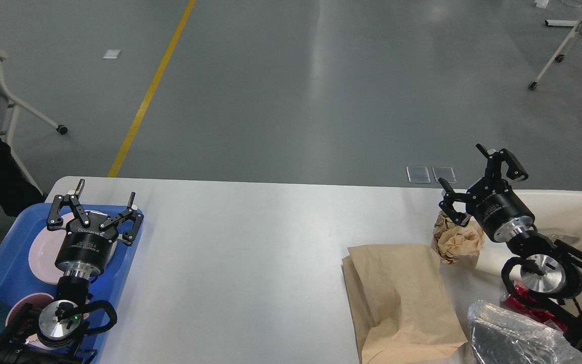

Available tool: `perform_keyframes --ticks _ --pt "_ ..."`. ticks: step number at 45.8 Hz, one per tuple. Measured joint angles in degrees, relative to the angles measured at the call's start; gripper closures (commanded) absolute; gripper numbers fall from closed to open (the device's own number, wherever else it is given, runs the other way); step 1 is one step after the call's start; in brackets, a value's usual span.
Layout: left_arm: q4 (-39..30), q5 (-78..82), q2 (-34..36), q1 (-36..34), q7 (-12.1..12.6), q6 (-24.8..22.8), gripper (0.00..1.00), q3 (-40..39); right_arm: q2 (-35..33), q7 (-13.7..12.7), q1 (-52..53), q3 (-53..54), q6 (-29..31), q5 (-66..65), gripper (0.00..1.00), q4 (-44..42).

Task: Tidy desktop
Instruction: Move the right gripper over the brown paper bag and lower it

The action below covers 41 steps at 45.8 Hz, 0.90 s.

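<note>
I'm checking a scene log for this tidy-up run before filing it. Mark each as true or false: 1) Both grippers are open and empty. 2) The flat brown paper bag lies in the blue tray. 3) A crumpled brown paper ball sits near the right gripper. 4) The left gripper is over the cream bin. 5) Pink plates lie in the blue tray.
1) True: the left gripper and right gripper are both open and hold nothing.
2) False: the flat brown paper bag lies on the desktop, right of centre.
3) True: the crumpled paper ball is just beside it.
4) False: it is over the blue tray; the cream bin is at the right.
5) True: pink plates lie there.
</note>
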Motion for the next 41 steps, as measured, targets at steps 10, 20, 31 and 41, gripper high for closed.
perform_keyframes --ticks 10,20,31,41 --pt "0.0 0.0 0.0 0.0 0.0 0.0 0.04 0.0 -8.0 0.1 21.7 -35.8 0.6 0.1 0.0 -0.2" --pt "0.0 0.0 0.0 0.0 0.0 0.0 0.04 0.0 -4.7 -0.1 51.4 -80.6 0.6 0.1 0.0 -0.2" --pt "0.0 0.0 0.0 0.0 0.0 0.0 0.04 0.0 11.0 -0.6 74.7 -111.4 15.5 1.0 0.0 0.6" --pt "0.0 0.0 0.0 0.0 0.0 0.0 0.04 0.0 24.2 -11.1 90.5 -119.1 28.2 1.1 0.0 9.7"
